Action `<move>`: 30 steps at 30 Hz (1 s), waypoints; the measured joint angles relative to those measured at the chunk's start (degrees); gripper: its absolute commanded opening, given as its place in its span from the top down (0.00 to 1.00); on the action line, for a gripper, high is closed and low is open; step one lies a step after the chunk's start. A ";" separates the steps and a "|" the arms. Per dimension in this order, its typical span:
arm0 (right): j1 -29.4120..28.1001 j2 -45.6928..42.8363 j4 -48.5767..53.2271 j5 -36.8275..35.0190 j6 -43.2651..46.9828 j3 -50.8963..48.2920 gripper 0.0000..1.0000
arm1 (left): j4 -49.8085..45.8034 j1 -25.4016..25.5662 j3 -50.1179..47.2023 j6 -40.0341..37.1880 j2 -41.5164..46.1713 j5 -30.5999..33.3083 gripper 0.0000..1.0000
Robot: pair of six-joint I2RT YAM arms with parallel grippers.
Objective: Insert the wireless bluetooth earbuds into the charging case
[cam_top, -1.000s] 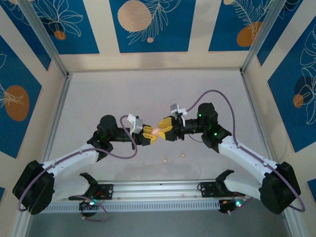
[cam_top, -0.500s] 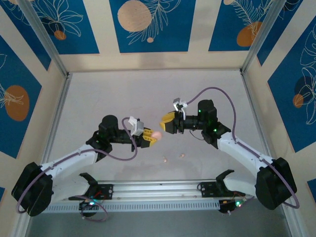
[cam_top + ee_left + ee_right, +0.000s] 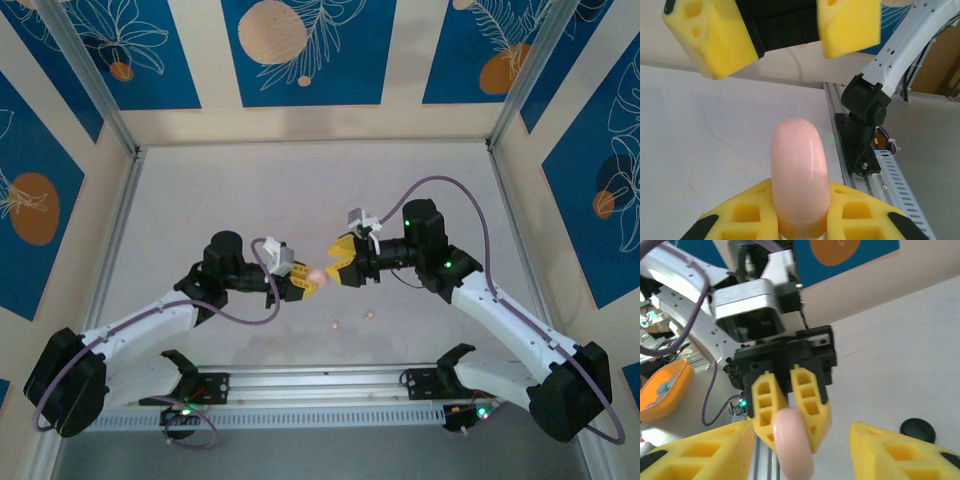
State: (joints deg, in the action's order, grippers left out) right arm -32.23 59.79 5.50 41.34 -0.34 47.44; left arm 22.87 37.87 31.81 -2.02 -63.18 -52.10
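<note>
Gripping the slick, light charging case low, left fingers leave its top for open right fingers.

The left gripper sits at the bottom edge of the view, its two yellow foam fingers pressed against either side of a pale pink case. The case stands upright between them, smooth and rounded, its upper end clear of the foam. Opposite, at the top of the view, the right gripper faces it, its yellow fingers spread well apart with nothing between them, and apart from the case. Below lies the white table, with a faint crack-like line. Along the table's right-hand edge runs a metal rail, where a black joint carries a white arm link.
</note>
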 measured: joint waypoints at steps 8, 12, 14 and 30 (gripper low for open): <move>-2.91 5.53 10.40 -0.39 8.59 5.25 0.50 | -0.02 0.02 0.79 0.48 0.00 -1.75 0.83; -3.41 7.08 13.25 -0.39 10.60 5.92 0.55 | -0.02 0.02 0.85 0.61 0.00 -1.97 0.84; -3.45 7.34 13.97 -0.39 11.15 6.25 0.58 | -0.04 0.02 0.94 0.66 0.00 -1.97 0.83; -1.05 3.32 7.89 2.82 9.05 3.32 0.88 | 2.91 -0.11 1.53 3.76 -0.02 -2.03 0.55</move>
State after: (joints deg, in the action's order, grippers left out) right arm -33.28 63.11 13.39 44.16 8.71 50.76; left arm 25.78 37.76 33.34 1.74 -63.20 -54.13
